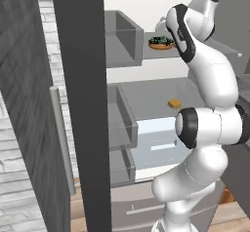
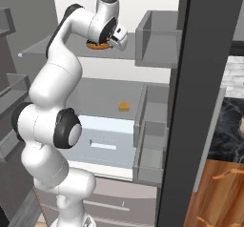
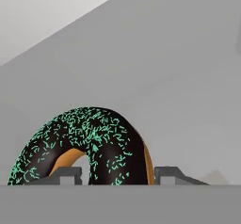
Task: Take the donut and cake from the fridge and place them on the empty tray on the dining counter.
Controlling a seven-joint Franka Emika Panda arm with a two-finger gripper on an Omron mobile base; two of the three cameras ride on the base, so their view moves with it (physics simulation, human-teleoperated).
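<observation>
Hand view puts the two dark fingertips (image 3: 63,175) at the bottom edge, standing apart, with the near side of the donut (image 3: 89,143) rising between them. The gripper (image 3: 117,176) is spread around that side of the ring; whether the pads already touch the icing is hard to tell, since the tips are mostly cut off by the frame edge.

To do this grasp well, I judge the fingers should close on one wall of the ring, one finger outside and one through the hole, and squeeze gently so the dough does not deform or slip. A straight lift off the shelf comes first, then a pull back out, keeping clear of the grey bin (image 1: 122,36) beside it.

From the left base view, the donut (image 1: 161,43) lies on the upper glass shelf of the fridge (image 1: 80,104), partly hidden by the arm's wrist. One shelf lower, well apart from the donut, sits the cake (image 1: 174,103), a small orange block, untouched. It waits for a second trip.
</observation>
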